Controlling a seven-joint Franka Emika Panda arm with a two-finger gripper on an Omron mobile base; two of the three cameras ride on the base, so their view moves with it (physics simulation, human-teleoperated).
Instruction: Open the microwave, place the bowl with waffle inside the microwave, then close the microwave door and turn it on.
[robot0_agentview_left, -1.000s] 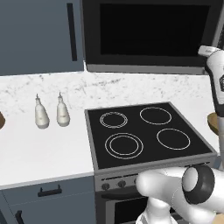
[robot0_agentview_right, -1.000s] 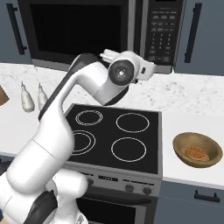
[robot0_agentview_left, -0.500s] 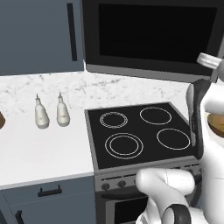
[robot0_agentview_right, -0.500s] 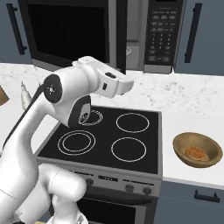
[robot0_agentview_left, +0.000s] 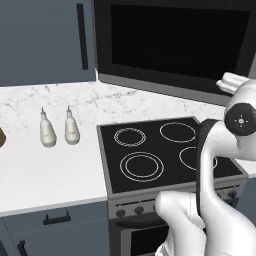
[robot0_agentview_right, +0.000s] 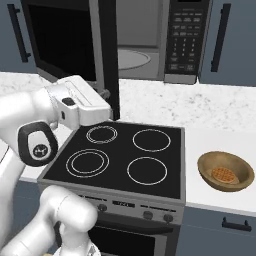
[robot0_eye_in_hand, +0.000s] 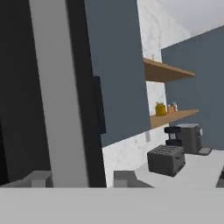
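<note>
Above the black stovetop (robot0_agentview_right: 125, 155), we are seeing the wide black glass microwave door (robot0_agentview_right: 65, 42) standing swung open, our claw (robot0_agentview_right: 102, 94) sitting at its free edge; whether its fingers are apart we cannot tell. Rightward, the round tan wooden bowl (robot0_agentview_right: 226, 171) with a waffle (robot0_agentview_right: 223, 175) is resting on the white marble tabletop (robot0_agentview_right: 220, 115).

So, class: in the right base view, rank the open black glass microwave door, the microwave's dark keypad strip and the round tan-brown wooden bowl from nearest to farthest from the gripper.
1. The open black glass microwave door, right beside the gripper, its edge just behind it.
2. The microwave's dark keypad strip, up and to the right.
3. The round tan-brown wooden bowl, on the counter at far right, holding the waffle.
</note>
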